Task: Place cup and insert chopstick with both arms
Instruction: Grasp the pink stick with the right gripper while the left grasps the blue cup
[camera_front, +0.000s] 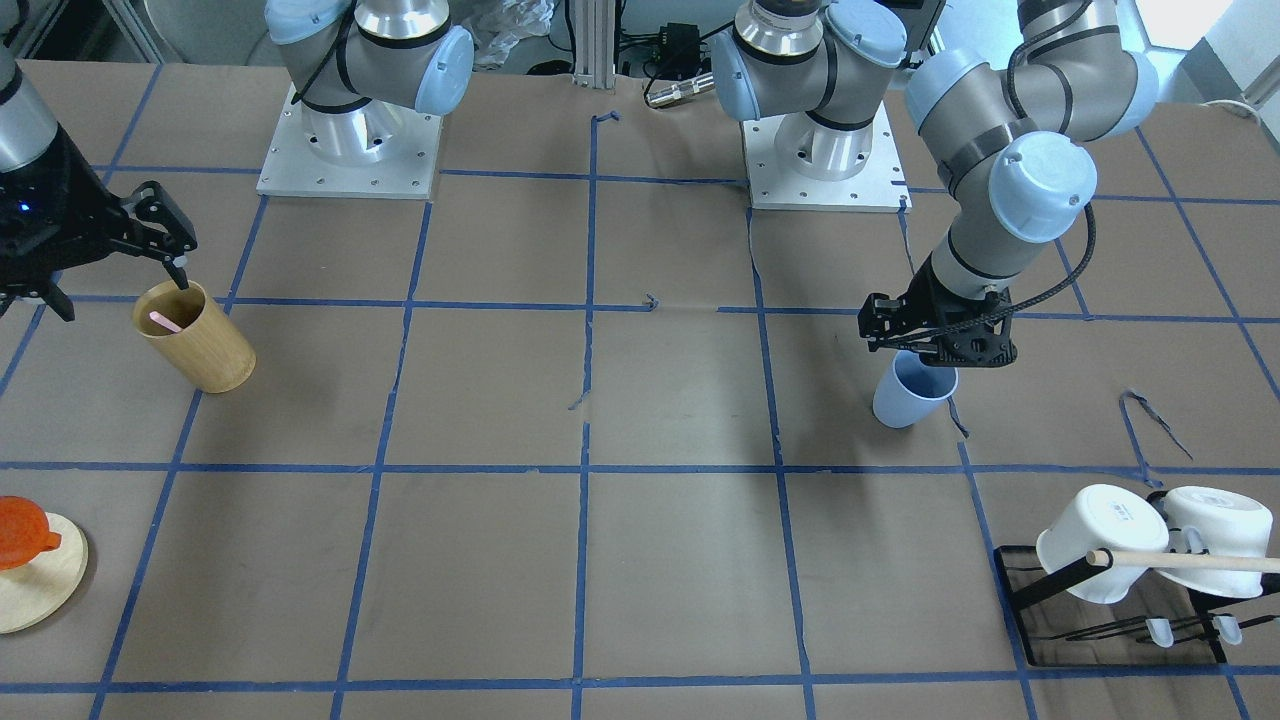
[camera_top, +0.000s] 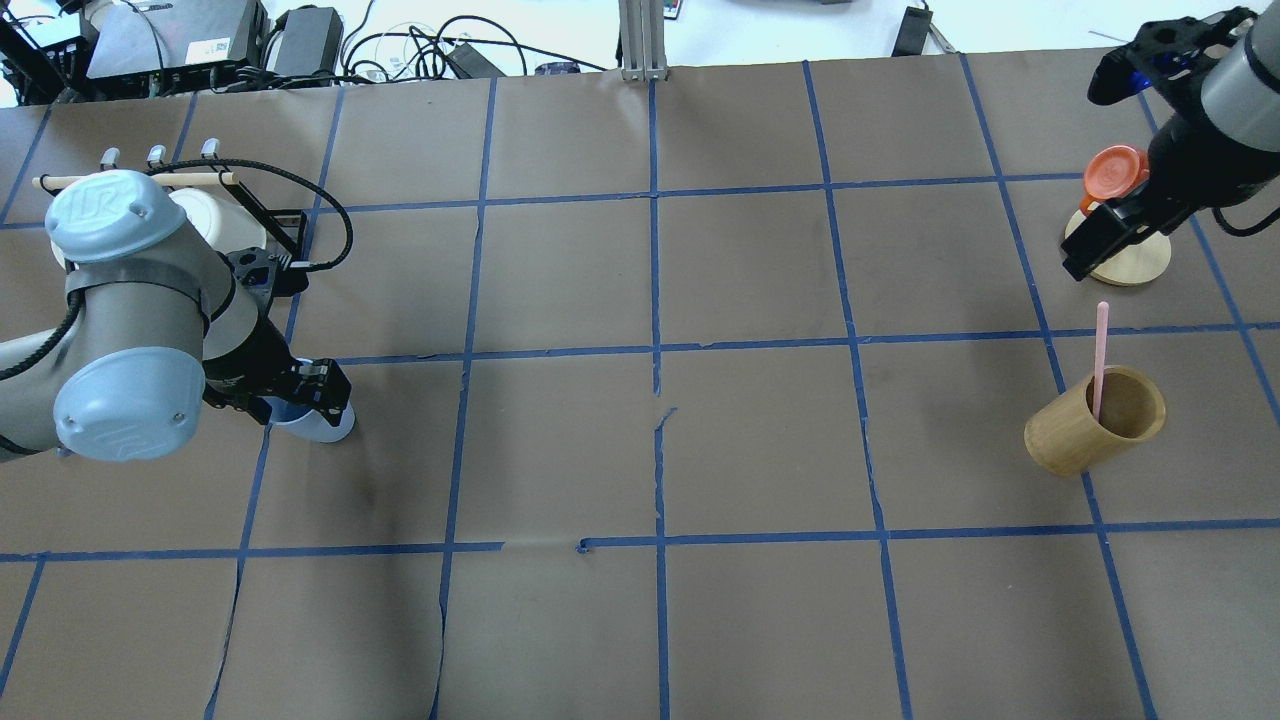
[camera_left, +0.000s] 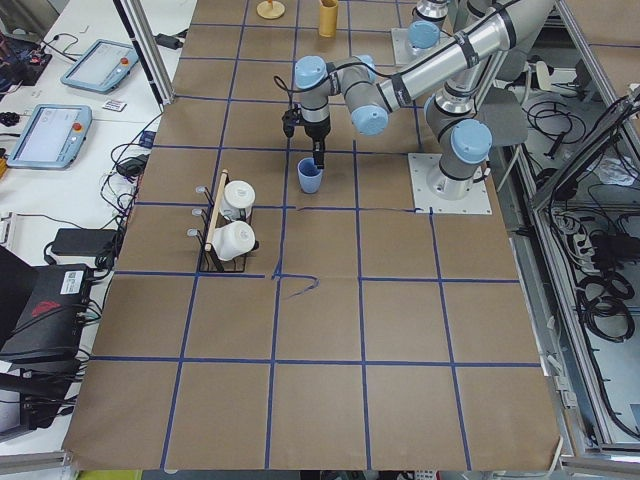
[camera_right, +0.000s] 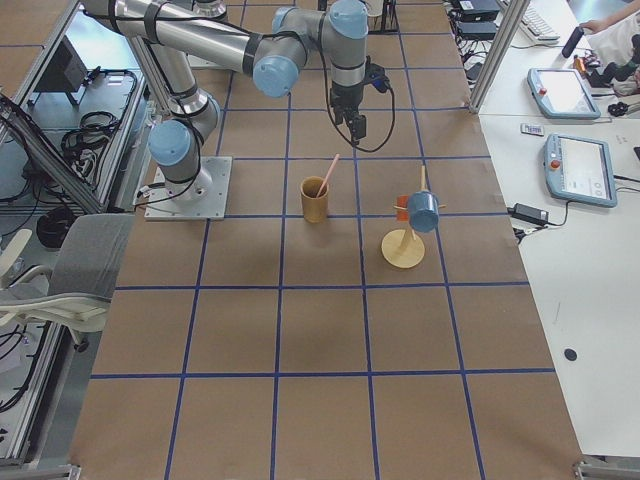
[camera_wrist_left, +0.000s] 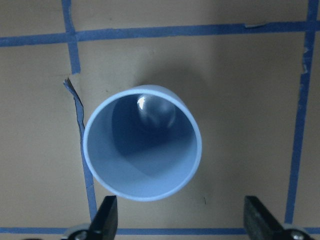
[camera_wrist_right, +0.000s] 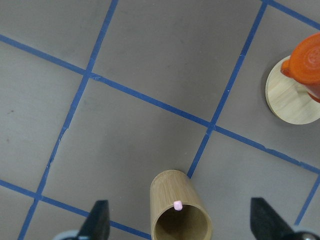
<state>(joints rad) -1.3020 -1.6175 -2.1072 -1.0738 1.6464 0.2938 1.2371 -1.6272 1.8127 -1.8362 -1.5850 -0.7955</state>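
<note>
Left fingers spread wide just above the cup (upright on the tabletop, ungripped), well apart from the wooden cup. Right fingers, equally wide, hang above the wooden cup; the chopstick leans inside it, pink end protruding.

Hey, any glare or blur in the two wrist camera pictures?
Left wrist view: a bright glare spot inside the blue cup; the left gripper's fingertips look soft. Right wrist view: no glare; the right gripper's fingertips are blurred too.
</note>
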